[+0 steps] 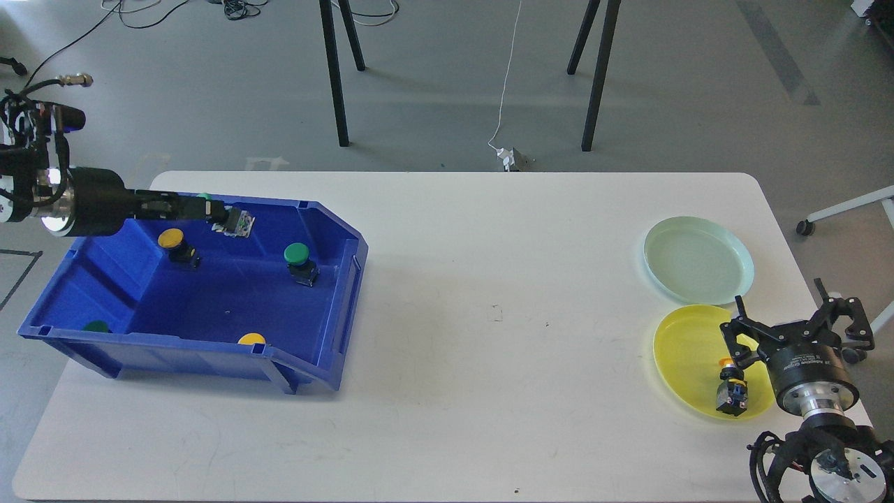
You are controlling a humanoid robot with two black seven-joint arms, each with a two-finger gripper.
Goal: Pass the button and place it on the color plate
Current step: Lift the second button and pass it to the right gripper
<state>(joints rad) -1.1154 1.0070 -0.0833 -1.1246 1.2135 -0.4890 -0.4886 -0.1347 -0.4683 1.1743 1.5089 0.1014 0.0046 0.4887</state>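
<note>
My left gripper [225, 216] is shut on a green button [242, 224] and holds it above the back wall of the blue bin [335, 293]. In the bin lie two yellow buttons [172, 239] [251, 339] and two green buttons [297, 253] [96, 326]. The yellow plate [688, 346] holds a yellow-capped button [730, 392] lying on its side near its right rim. The pale green plate [698, 260] behind it is bare. My right gripper [796, 325] is open and empty, just beyond the yellow plate's right edge.
The white table [489, 363] carries the bin at the left and both plates at the right. Black stand legs [335, 77] and a cable [506, 84] are on the floor behind the table. A chair base with castors [848, 279] stands at the right.
</note>
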